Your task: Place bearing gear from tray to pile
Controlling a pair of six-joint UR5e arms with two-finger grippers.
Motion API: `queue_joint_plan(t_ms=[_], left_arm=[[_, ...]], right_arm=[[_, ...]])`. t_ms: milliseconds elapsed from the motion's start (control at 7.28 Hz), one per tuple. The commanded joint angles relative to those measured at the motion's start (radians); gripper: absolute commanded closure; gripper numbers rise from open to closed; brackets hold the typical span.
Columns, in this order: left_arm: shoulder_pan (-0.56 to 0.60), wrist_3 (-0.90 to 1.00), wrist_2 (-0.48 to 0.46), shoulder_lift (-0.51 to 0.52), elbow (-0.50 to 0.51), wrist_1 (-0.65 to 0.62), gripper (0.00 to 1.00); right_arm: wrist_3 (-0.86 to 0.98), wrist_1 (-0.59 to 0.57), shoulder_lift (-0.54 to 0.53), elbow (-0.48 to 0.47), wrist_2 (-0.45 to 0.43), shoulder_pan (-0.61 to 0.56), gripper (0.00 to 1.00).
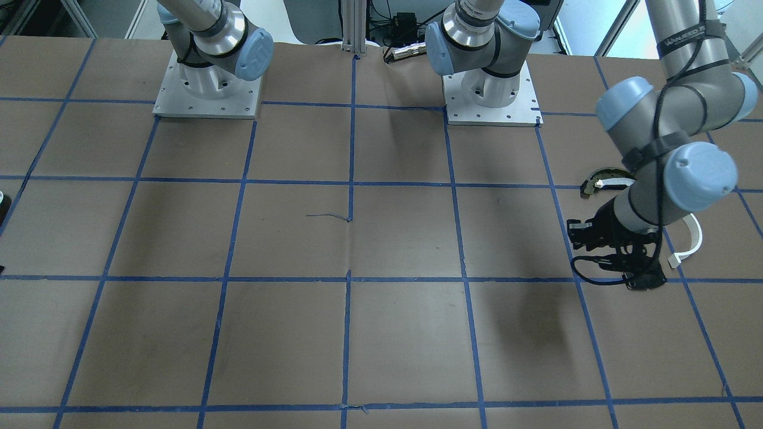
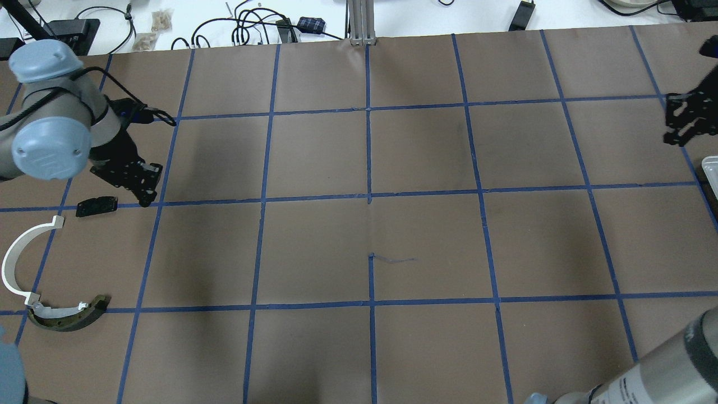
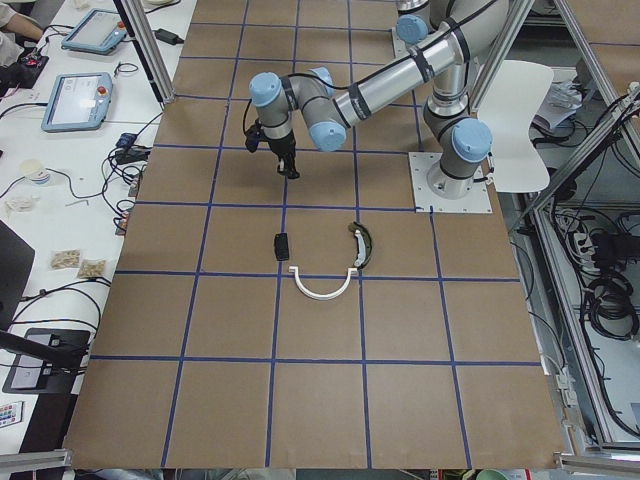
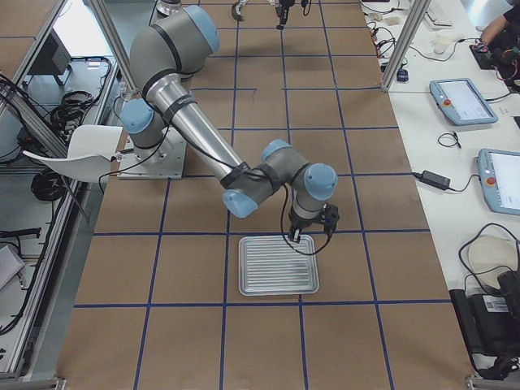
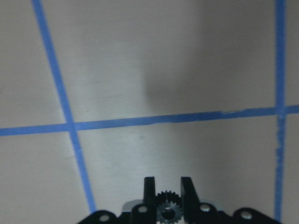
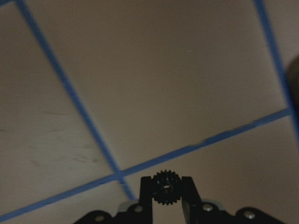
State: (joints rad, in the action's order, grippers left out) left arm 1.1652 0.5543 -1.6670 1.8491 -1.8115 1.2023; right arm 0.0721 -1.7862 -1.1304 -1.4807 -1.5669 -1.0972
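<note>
The pile lies at the table's left end: a white curved strip, an olive-and-white crescent and a flat black plate. My left gripper hovers just right of the plate. In the left wrist view its fingers sit close around a small black gear, low between them. My right gripper hangs by the far corner of the ribbed metal tray. In the right wrist view it pinches a small black gear at its tips. The tray's ribbed floor looks bare.
Brown paper with a blue tape grid covers the table. The tray's corner shows at the overhead view's right edge. Both arm bases stand at the robot's side. Cables and tablets lie beyond the table's far edge.
</note>
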Motion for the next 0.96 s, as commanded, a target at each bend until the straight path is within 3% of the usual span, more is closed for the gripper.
queue_joint_plan(t_ms=[0,275,549,824], left_arm=[[-0.203,0.265,0.088,0.036,-0.017,-0.006,1.0],[-0.28,0.355,0.139,0.059,-0.054,-0.013,1.0],[-0.283,0.346,0.142,0.074,-0.049,-0.024,0.19],[-0.273,0.329,0.141,0.055,-0.02,-0.032,0.12]], right_arm=[[-0.489,0.019,-0.005,-0.032,0.117,-0.323,1.0],[-0.784,0.015,0.007,-0.038,0.195,-0.58,1.0],[-0.946,-0.045,0.033,-0.071,0.243,-0.751,1.0],[-1.018,-0.201,0.082,-0.162,0.245,-0.805,1.0]])
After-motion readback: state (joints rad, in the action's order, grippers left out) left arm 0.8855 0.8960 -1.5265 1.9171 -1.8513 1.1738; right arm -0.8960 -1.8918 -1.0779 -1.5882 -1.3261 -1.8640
